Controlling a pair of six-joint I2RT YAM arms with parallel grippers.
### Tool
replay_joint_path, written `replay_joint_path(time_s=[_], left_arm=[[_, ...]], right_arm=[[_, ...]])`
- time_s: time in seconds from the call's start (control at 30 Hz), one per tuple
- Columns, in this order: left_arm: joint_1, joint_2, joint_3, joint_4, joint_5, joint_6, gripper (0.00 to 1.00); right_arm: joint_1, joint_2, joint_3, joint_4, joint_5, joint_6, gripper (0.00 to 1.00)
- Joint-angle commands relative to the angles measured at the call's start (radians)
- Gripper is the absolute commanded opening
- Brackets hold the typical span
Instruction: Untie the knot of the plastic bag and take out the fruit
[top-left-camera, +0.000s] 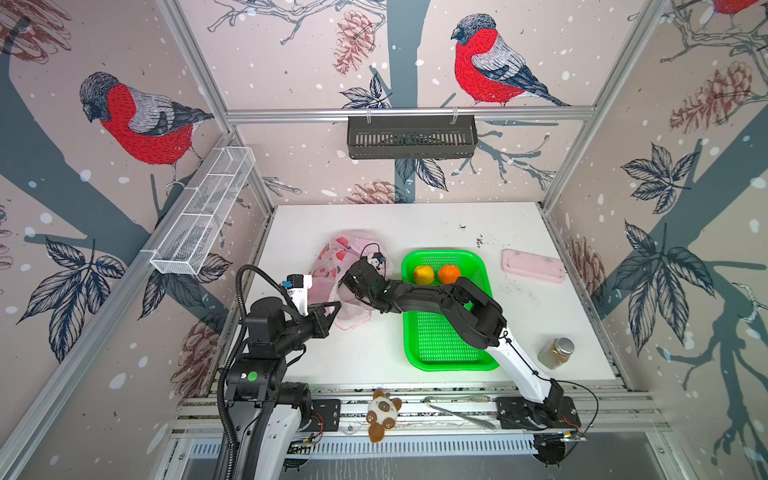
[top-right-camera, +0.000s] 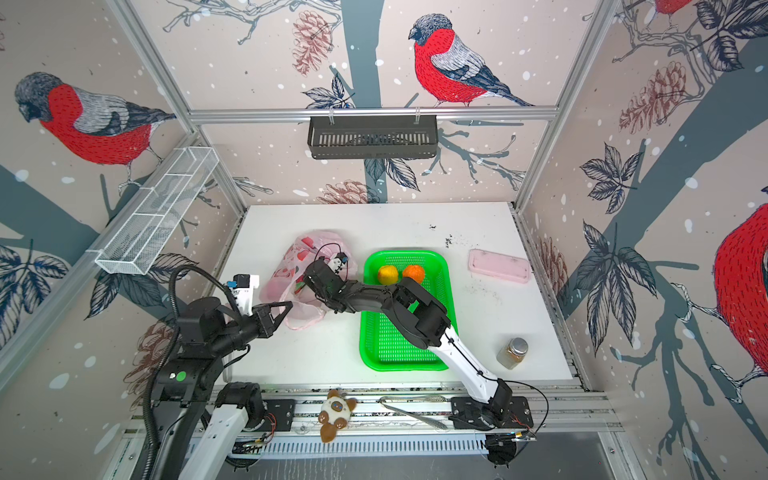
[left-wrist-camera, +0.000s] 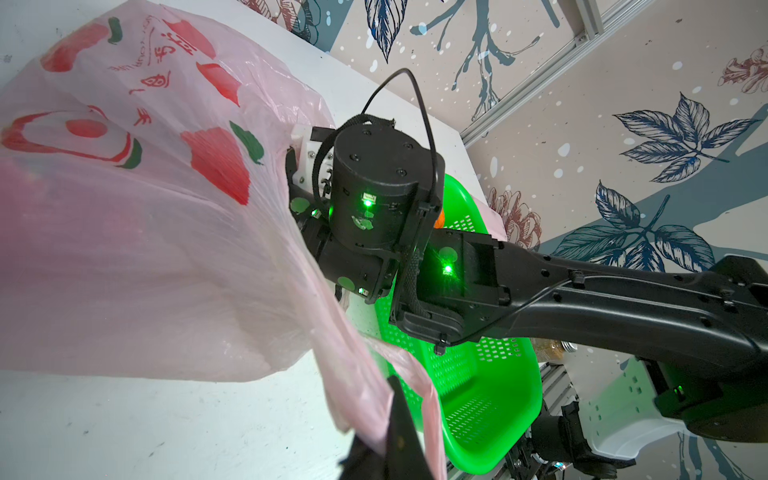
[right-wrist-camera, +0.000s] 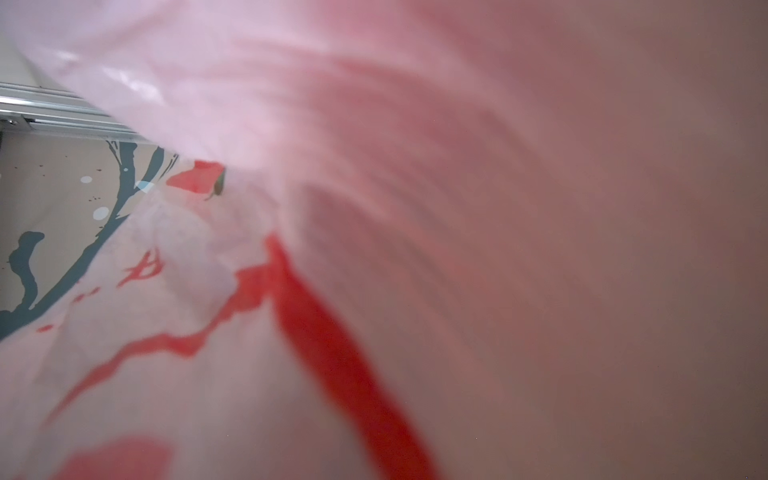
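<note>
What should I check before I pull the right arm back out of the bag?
1. Bag mouth open: ok, the right arm reaches in through it.
2. Left end effector hold: ok, shut on the bag, keeping the mouth up.
3. Right end effector grip on a fruit: cannot tell, plastic hides its tips in every view.
4. Fruit left inside the bag: cannot tell, the wrist views show only pink film and prints.
5. Room in the basket: ok, only the yellow fruit and orange fruit lie at its far end.
</note>
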Motion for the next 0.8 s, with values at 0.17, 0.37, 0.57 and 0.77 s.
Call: replay_joint_path(time_s=[0.17,0.37,0.57,0.77], left_arm=[[0.001,-0.004,-0.007,0.087,-0.079,-0.063,0.0],[0.001,-0.01,-0.025,0.117,-0.122,-0.103,0.0],[-0.001,-0.021,-0.012,0.065,-0.153,-0.094,0.0],[0.001,-0.019,0.023,-0.015,-0.211,-0.081,0.0]], right_arm=[[0.023,-0.143,-0.075,0.0,0.063,-0.158,0.13],[0.044,-0.242,-0.117,-0.045,0.139,-0.272,0.12],[0.05,-0.282,-0.134,-0.074,0.132,-0.326,0.11],[0.082,-0.268,-0.09,-0.11,-0.073,-0.482,0.18]])
